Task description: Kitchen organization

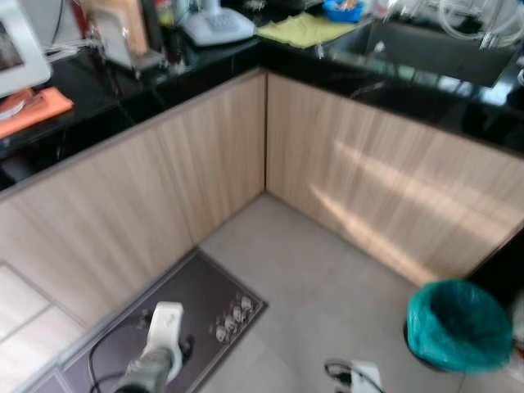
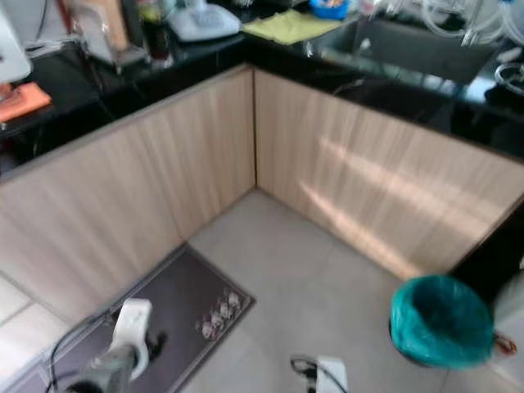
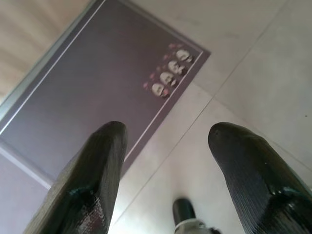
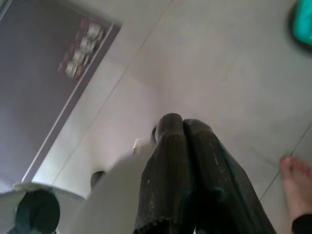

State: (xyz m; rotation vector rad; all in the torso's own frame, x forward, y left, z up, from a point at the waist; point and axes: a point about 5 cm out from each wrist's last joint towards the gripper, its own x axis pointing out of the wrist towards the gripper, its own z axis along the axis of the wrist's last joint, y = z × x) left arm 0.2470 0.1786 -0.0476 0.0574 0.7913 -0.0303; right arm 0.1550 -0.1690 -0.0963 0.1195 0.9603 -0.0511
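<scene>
My left gripper [image 3: 168, 134] hangs open over the floor, above the edge of a dark purple mat [image 3: 92, 92], with nothing between its fingers. My right gripper [image 4: 183, 122] is shut and empty, pointing down at the grey tiles. Both arms hang low: the left arm [image 1: 160, 344] over the mat, the right arm [image 1: 356, 377] near the picture's bottom edge. Ahead, the black L-shaped counter [image 1: 205, 61] carries a yellow cloth [image 1: 304, 29], an orange cloth [image 1: 37, 109], a white appliance [image 1: 217, 24] and a blue bowl [image 1: 344, 10]. A sink [image 1: 434, 49] is set in its right run.
Light wood cabinet fronts [image 1: 368, 164] meet in a corner ahead. A bin with a teal liner [image 1: 458, 323] stands on the floor at the right. A person's bare foot [image 4: 292, 170] is on the tiles near my right gripper.
</scene>
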